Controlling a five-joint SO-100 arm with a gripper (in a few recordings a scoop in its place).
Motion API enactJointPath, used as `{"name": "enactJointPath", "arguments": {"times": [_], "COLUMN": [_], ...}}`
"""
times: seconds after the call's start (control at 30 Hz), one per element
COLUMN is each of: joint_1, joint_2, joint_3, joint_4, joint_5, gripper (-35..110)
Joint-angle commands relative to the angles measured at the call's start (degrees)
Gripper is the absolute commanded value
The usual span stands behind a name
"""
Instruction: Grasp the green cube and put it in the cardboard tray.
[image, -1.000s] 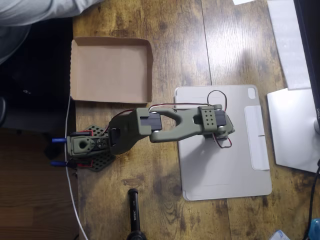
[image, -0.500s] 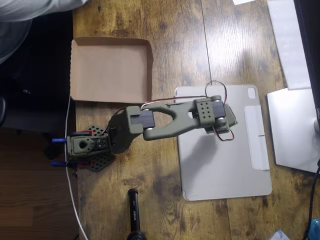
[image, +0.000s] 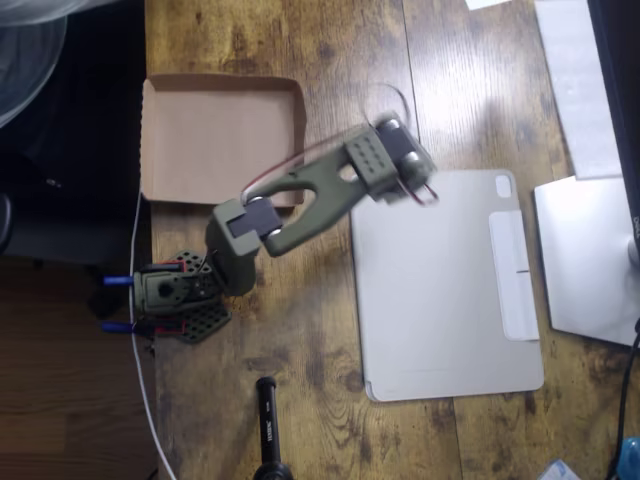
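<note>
1 cardboard tray lies on the wooden surface, with 1 grey tablet cover to its lower right. 1 olive arm reaches past the tray's right wall. Its tool sits under the wrist, partly open; cannot tell where the green cube is.

Bare wood lies between the cardboard tray and grey tablet cover, crossed by the arm.
</note>
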Motion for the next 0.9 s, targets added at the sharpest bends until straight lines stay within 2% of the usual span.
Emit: {"name": "enactJointPath", "arguments": {"times": [0.0, 0.43, 0.87], "joint_1": [-7.12, -33.84, -36.04], "joint_2": [5.36, 11.78, 12.48], "joint_3": [-1.14, 13.71, 17.93], "joint_4": [4.57, 5.45, 5.45], "joint_5": [0.0, 3.78, 2.11], "gripper": [16, 17, 18]}}
